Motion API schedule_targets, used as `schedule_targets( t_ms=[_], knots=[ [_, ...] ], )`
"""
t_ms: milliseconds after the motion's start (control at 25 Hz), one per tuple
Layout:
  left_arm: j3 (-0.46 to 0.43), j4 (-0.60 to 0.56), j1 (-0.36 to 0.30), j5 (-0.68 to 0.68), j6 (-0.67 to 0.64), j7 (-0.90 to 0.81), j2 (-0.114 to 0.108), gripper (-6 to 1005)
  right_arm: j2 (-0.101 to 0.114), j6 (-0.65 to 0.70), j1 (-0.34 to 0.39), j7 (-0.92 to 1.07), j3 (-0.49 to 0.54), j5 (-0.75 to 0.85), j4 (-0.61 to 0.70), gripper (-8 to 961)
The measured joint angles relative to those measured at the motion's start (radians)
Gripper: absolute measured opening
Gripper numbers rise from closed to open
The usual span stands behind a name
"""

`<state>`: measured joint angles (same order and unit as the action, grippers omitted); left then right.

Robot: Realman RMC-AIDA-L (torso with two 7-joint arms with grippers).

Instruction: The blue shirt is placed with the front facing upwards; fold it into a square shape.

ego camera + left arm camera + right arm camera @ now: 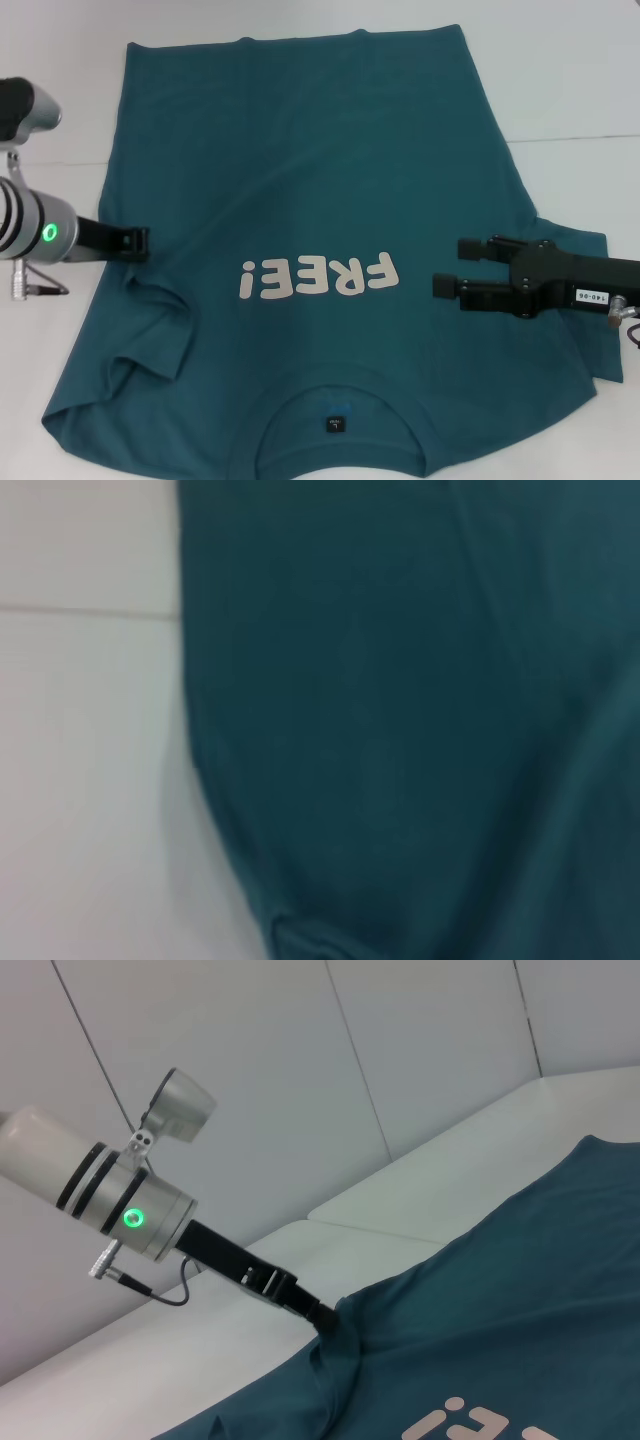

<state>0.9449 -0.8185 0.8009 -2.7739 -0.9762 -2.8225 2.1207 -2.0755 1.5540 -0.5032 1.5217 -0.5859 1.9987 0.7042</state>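
A blue shirt is lying spread flat on a white desk, front up. Its collar is nearest the robot and its hem farthest away. The pale "FREE!" chest print is facing upward and reads upside down in the head view.

The left gripper is reaching in at the shirt's left edge, by the armpit. The right wrist view is showing its tip touching the cloth, which is bunching into a small ridge there. Its fingers are pinching the fabric. The left sleeve is lying rumpled, with loose folds.

The right gripper is hovering over the shirt's right side, beside the print. Its two dark fingers are spread apart and holding nothing.

Judging by this, the first side fold is only beginning, and only the left sleeve is turned inward over the shirt yet. The next move is probably calling for laying the folded sleeve down at the left edge, then opening the left gripper and drawing it back while keeping the cloth smooth.
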Motion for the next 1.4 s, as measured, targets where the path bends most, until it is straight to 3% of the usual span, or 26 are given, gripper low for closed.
schedule_targets(
  t_ms=[640,840,880,960,1160,1200,1400],
  knots=[
    [0.006,0.04,0.022,0.105,0.16,0.084,0.04,69,0.0,0.005,0.001,0.014,0.0,0.0,-0.001,918],
    [0.012,0.001,-0.002,0.114,0.128,0.098,0.041,259,0.0,0.0,0.002,0.02,0.0,0.0,-0.002,918],
    [0.016,-0.012,-0.011,0.115,0.111,0.102,0.042,335,0.0,-0.001,0.002,0.02,0.0,0.0,-0.002,918],
    [0.034,-0.05,-0.037,0.115,0.065,0.111,0.042,488,0.002,-0.002,0.001,0.02,0.0,0.0,-0.002,918],
    [0.148,-0.207,-0.154,0.113,-0.007,0.125,0.045,603,0.003,-0.003,-0.002,0.02,0.001,0.0,-0.002,918],
    [0.193,-0.262,-0.201,0.11,-0.012,0.125,0.045,626,0.004,-0.003,-0.002,0.02,0.002,0.0,-0.002,918],
    [0.271,-0.434,-0.339,0.094,-0.045,0.133,0.044,625,0.005,-0.003,-0.005,0.02,0.003,0.0,0.0,918]
  ],
)
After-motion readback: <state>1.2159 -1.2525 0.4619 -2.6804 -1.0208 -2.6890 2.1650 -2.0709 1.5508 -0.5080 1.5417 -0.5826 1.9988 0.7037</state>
